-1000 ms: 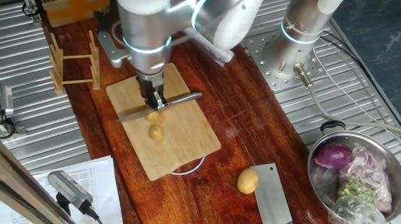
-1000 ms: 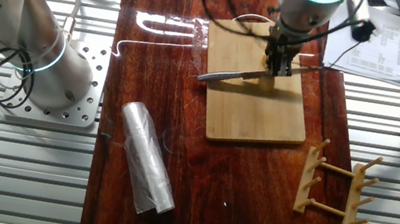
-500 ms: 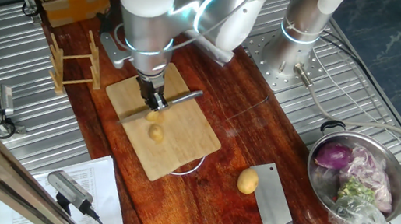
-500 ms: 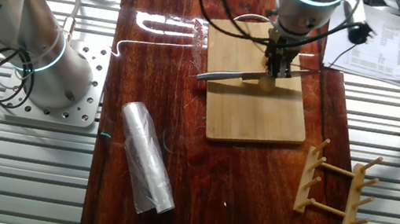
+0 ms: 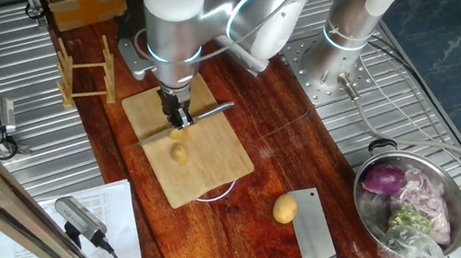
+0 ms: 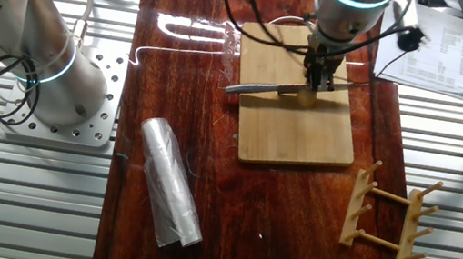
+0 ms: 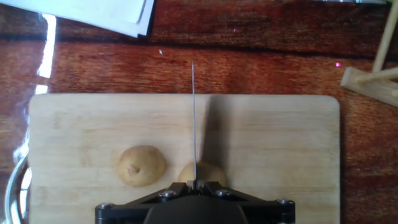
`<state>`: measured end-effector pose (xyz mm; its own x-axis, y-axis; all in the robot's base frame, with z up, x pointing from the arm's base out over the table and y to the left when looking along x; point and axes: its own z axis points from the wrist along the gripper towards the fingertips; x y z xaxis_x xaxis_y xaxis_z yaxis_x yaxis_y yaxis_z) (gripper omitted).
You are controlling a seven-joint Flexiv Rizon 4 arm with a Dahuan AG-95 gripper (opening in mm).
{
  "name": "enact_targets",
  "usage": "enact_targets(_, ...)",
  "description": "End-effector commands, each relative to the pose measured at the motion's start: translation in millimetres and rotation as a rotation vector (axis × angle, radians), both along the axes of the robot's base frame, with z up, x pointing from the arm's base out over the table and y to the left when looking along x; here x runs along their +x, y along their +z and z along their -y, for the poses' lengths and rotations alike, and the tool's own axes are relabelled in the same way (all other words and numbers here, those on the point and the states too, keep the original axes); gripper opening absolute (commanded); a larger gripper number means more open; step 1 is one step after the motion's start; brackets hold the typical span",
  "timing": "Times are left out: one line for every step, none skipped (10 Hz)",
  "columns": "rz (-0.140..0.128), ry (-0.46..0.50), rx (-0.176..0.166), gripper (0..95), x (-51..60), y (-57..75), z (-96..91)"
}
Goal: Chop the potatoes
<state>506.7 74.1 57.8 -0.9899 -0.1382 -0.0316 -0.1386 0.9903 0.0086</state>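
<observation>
One baby potato (image 7: pixel 202 173) sits on the cutting board (image 7: pixel 280 143) directly under my knife (image 7: pixel 194 118), its blade reaching straight ahead across it; the other potato (image 7: pixel 142 165) lies just beside it. My gripper (image 5: pixel 180 116) is clamped on the knife blade.

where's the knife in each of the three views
One fixed view: the knife lies slantwise across the cutting board, held in the gripper.
The other fixed view: blade points right over the board's upper half.
Hand view: blade seen edge-on, a thin vertical line mid-frame.
Shared landmark: the cutting board.
</observation>
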Motion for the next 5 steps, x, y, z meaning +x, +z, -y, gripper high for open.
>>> enact_targets(-0.023,0.002,0.000,0.0,-2.1,10.0,0.9)
enact_targets(-0.028,0.004,0.003,0.0,-2.3,15.7,0.8)
enact_targets(-0.029,0.005,0.004,0.0,-3.0,20.7,0.5)
enact_targets(-0.028,0.003,0.007,0.0,-3.7,20.6,0.5)
enact_targets(-0.028,0.003,0.007,0.0,-3.8,20.6,0.5)
